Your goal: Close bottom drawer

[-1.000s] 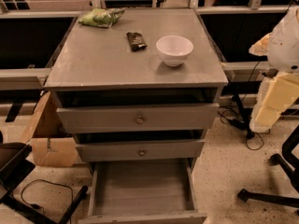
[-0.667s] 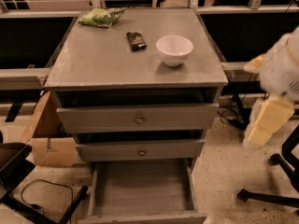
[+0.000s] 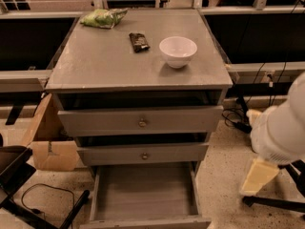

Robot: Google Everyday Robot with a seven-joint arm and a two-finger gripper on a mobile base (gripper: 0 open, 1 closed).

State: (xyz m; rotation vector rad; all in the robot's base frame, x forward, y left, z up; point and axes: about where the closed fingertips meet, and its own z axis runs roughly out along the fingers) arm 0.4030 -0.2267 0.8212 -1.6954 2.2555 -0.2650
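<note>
The grey cabinet [image 3: 138,61] has three drawers. The bottom drawer [image 3: 145,192] is pulled far out toward me, its empty inside showing and its front panel [image 3: 147,222] at the lower edge of the view; its knob is hidden. The middle drawer [image 3: 143,154] and top drawer [image 3: 140,120] stand slightly out. My white arm [image 3: 281,128] is to the right of the cabinet, and my gripper [image 3: 257,175], a cream-coloured piece, hangs below it beside the open drawer's right side, apart from it.
On the cabinet top sit a white bowl [image 3: 177,50], a dark packet [image 3: 139,42] and a green bag [image 3: 102,18]. A cardboard box [image 3: 50,147] and black chair legs [image 3: 28,194] are at the left. Cables [image 3: 238,113] and a chair base [image 3: 276,202] are at the right.
My arm and gripper have moved downward on the right side of the cabinet. The drawers and the things on top have not moved.
</note>
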